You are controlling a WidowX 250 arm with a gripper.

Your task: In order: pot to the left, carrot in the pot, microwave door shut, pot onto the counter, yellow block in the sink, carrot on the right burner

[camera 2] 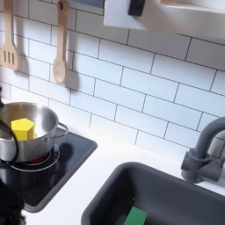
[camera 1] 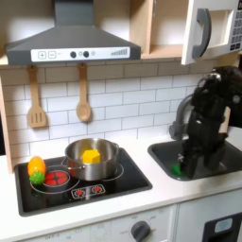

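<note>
The steel pot [camera 1: 92, 161] stands on the right burner of the black cooktop [camera 1: 123, 180], and the yellow block [camera 1: 90, 155] lies inside it. On the left burner lies the carrot [camera 1: 37, 170], its green tip lowermost. In the second exterior view the pot [camera 2: 35, 145] and yellow block [camera 2: 22, 128] sit at the left. The black arm hangs over the sink [camera 1: 170, 156] with the gripper [camera 1: 194, 168] low at the basin, its fingers blurred. The microwave door [camera 1: 201, 33] stands swung outward at the top right. Pale counter [camera 1: 142, 197] surrounds the cooktop.
Two wooden utensils [camera 1: 83, 95] hang on the tiled wall under the range hood [camera 1: 71, 43]. In the second exterior view the dark faucet [camera 2: 204, 154] rises at the right behind the sink [camera 2: 176, 189], and a flat green piece [camera 2: 134, 216] lies in the basin.
</note>
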